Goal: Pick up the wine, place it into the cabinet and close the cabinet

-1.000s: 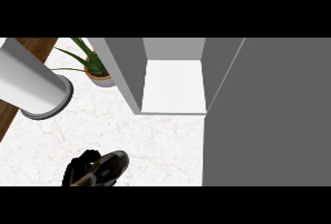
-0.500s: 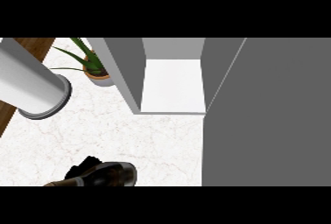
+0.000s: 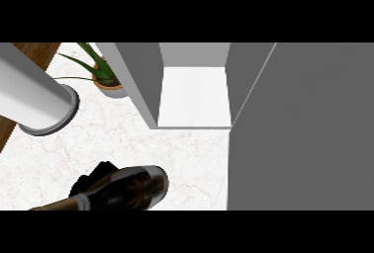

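The wine bottle (image 3: 131,190) is dark brown with a pale band. It lies tilted at the lower edge of the head view, left of centre, above the marble counter (image 3: 182,153). My left hand (image 3: 93,179) is shut on it, and only its black fingers show on the bottle's left side. The cabinet (image 3: 194,96) stands open behind it, its white shelf bare. Its grey door (image 3: 306,128) is swung out and fills the right side. A grey cylinder stands at the upper left. My right hand does not show.
A potted green plant (image 3: 106,79) stands on the counter just left of the cabinet's side wall. A brown wooden strip (image 3: 33,52) runs along the counter's left edge. White marble lies between the bottle and the cabinet opening.
The bottle and the hand round it have come up a little from the lower edge and tipped over to the left. The cabinet, its door and the grey cylinder have not moved.
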Controlling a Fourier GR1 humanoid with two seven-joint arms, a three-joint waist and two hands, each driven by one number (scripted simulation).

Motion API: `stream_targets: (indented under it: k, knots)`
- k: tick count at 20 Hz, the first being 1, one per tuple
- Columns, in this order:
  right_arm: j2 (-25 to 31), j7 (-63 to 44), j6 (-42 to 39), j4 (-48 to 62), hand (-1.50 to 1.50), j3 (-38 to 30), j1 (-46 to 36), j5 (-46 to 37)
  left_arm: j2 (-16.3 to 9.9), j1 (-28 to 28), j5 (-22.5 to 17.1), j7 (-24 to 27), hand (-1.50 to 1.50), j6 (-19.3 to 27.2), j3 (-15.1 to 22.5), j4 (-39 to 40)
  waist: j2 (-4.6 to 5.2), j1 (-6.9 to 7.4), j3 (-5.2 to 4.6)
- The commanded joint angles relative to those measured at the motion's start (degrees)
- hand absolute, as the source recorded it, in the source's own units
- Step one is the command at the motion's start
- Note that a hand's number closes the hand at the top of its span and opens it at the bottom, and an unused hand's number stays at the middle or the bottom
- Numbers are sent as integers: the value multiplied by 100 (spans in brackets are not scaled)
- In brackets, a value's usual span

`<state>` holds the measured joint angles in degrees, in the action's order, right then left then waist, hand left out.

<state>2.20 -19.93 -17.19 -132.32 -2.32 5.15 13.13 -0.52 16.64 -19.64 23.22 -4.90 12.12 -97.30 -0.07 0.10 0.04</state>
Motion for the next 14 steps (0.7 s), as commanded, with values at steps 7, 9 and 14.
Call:
stream_targets:
  k: [7, 9, 14]
  knots:
    - [70, 213, -304, 79, -150, -166, 268, 240, 51, -1469, -64, -1102, 150, 1403, 372, -204, 5, -34, -3]
    - [305, -440, 16, -177, -150, -481, -174, 652, 51, -1640, -62, -1407, 150, 1585, 301, -506, 3, -24, -4]
    - [88, -155, 8, -21, -150, -193, -109, 283, 52, -2791, -47, -871, 150, 1981, 17, 793, 13, -55, -5]
